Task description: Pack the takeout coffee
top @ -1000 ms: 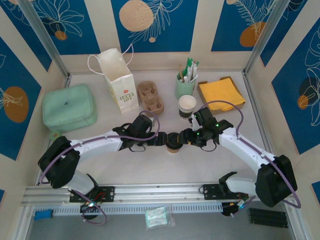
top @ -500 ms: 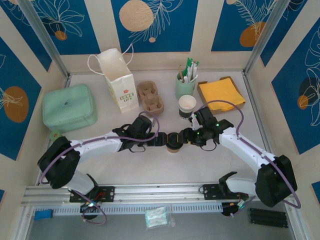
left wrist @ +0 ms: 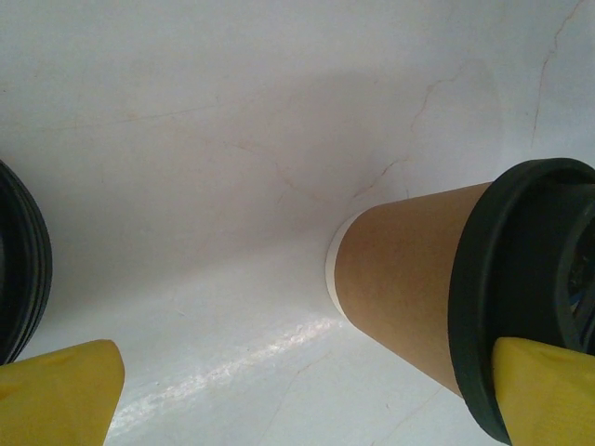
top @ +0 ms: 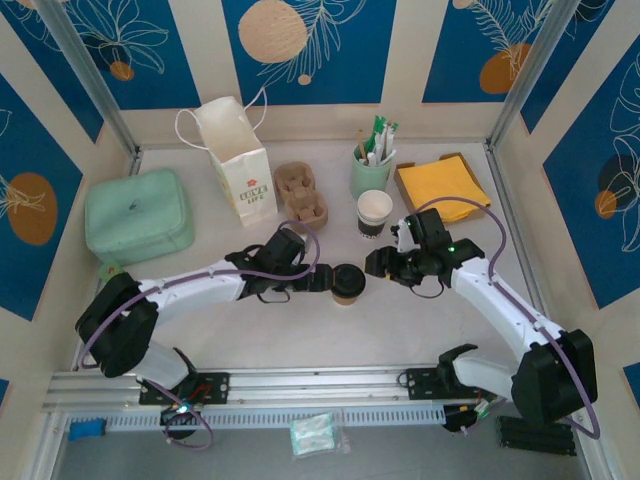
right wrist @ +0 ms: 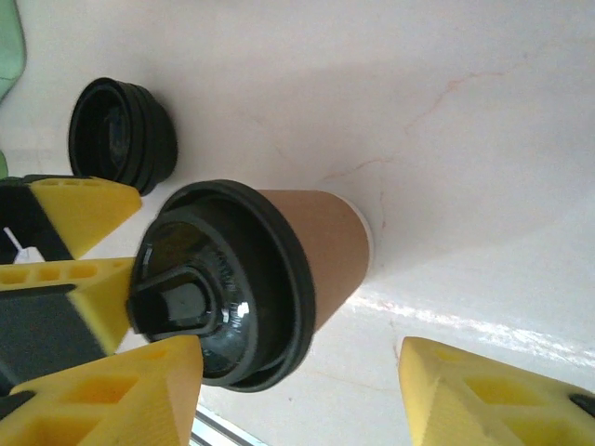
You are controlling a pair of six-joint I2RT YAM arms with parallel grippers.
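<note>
Mid-table, your left gripper (top: pixel 322 279) is wide, one finger at the lidded brown cup (top: pixel 347 283); right gripper (top: pixel 381 264) half open beside it. Takeout coffee (top: pixel 375 213) stands upright behind, near the mint-green cup (top: pixel 369 172).

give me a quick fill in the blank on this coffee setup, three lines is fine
1. The brown cup wears a ___ lid.
2. The left gripper and the right gripper are both ___.
3. In the top view, the paper bag stands to the ___ of the carrier.
Missing words: black; open; left.
</note>
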